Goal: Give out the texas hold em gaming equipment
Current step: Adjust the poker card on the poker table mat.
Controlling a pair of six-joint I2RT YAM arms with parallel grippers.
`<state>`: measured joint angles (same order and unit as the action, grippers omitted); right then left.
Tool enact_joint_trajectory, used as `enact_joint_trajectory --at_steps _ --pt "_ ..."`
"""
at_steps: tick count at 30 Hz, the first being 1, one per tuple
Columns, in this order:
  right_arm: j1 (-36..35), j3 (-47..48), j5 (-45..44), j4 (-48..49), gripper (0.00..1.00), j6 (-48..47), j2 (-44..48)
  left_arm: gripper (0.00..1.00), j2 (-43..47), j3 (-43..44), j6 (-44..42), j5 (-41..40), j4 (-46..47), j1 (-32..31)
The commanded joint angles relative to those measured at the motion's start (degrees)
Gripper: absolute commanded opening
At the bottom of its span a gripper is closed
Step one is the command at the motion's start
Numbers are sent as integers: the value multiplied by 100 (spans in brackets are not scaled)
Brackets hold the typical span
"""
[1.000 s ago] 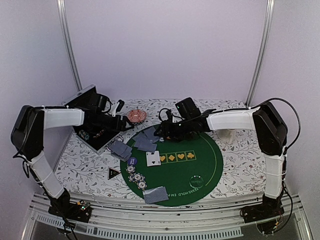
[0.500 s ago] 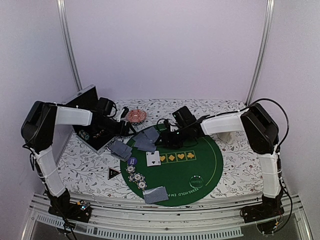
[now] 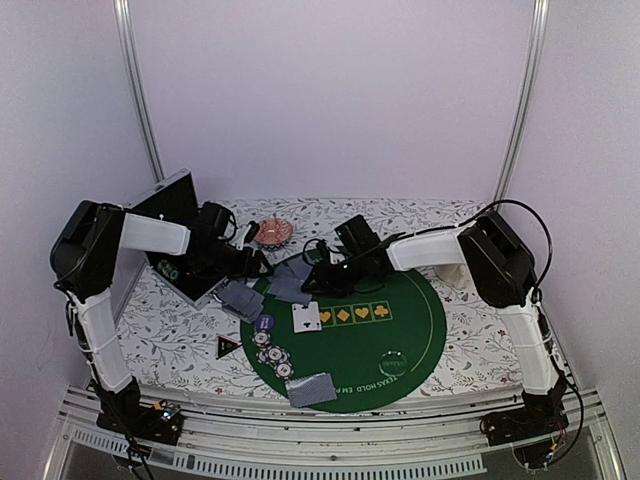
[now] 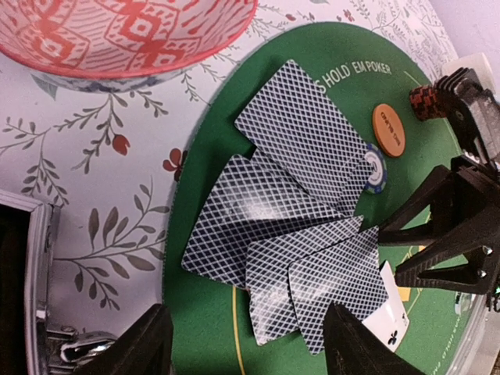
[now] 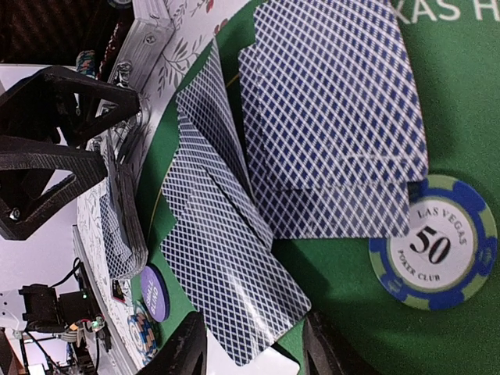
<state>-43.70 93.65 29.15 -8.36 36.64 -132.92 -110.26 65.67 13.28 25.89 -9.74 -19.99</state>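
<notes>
card fan sits between my two pincers, right one nearer

the fan of face-down cards (image 3: 290, 283) lies on the upper-left rim of the green mat (image 3: 420, 320), left of centre in the top view. my left pincer (image 4: 250, 351) shows at the bottom edge of its wrist view. its fingers are apart with nothing between them, and the fan spreads above it across the middle of the frame. my right pincer (image 5: 254, 353) is also parted and grips nothing i can see. the lowest card slants from the upper left down to the bottom centre, with its corner between those fingers. a blue chip (image 5: 433, 250) touches the fan at lower right. i judge the right arm nearer, lined up along that card's length.
</notes>
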Motion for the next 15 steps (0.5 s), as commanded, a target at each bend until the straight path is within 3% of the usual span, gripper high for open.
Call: enact_joint_trajectory --at_steps 1,15 --pt "8 217 23 68 43 -7 -447 66 -126 -38 134 173 219 -77" --pt "65 39 461 908 31 251 -639 61 -448 -51 121 297 324 -236"
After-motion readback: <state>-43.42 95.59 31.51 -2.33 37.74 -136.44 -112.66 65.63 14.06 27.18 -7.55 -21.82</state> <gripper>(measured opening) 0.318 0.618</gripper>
